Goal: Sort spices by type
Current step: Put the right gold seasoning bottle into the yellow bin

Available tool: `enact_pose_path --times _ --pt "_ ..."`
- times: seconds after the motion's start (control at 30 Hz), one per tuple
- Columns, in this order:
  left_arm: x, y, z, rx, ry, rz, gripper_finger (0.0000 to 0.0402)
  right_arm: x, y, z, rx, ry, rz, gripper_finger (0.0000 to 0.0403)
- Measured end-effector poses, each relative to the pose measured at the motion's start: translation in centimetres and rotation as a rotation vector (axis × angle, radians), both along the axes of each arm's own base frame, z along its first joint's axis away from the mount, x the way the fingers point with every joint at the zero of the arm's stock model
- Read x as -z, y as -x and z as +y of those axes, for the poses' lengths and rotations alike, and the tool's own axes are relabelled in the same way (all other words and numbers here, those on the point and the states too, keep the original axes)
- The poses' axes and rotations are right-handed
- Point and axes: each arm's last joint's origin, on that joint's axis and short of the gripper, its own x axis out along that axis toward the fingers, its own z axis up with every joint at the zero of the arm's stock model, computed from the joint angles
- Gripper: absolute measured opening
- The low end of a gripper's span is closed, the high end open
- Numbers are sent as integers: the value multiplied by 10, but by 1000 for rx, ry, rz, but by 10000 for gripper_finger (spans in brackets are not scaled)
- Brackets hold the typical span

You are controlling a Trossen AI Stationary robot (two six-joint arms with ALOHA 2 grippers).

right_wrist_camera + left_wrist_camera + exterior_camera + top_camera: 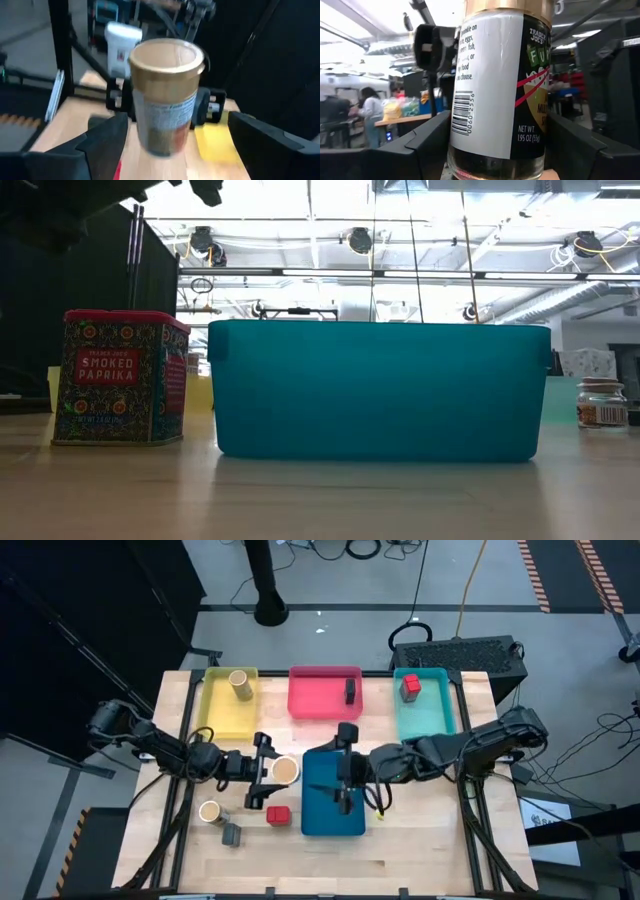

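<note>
A tan-lidded glass spice jar (286,770) with a white and black label is up in the air between my two grippers, with my left gripper (270,771) shut on it. My right gripper (344,767) hovers open above the blue tray (318,820), its fingers facing the jar (165,100) and apart from it. On the table lie a tan jar (210,811), a small grey box (232,834) and a red paprika box (278,815). Another tan jar (240,685) stands in the yellow tray (222,720), a dark box (350,690) in the red tray (315,705), a red box (410,687) in the teal tray (430,715). My left gripper pinches the jar's labelled body (470,125) between its two fingers (425,145), one on each side. The fingers come roughly level from the table's left side. The jar stands nearly upright, lid (166,56) up, lifted clear of the table.
The four trays fill the table's far and middle part. The blue tray (380,390) blocks most of the low view, with the paprika box (120,377) left of it and a small jar (601,402) far off at the right. Bare wood lies along the near edge.
</note>
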Motion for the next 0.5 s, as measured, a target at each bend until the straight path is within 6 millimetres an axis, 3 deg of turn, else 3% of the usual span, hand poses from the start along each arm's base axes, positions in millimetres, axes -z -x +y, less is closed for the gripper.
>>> enact_pose_path --times 0.27,0.5 --pt "-3 2 -1 24 2 -39 280 28 -16 -6 -140 -38 -164 329" --pt "-3 1 0 -21 -1 -29 280 44 -38 -15 -109 -4 -236 329"
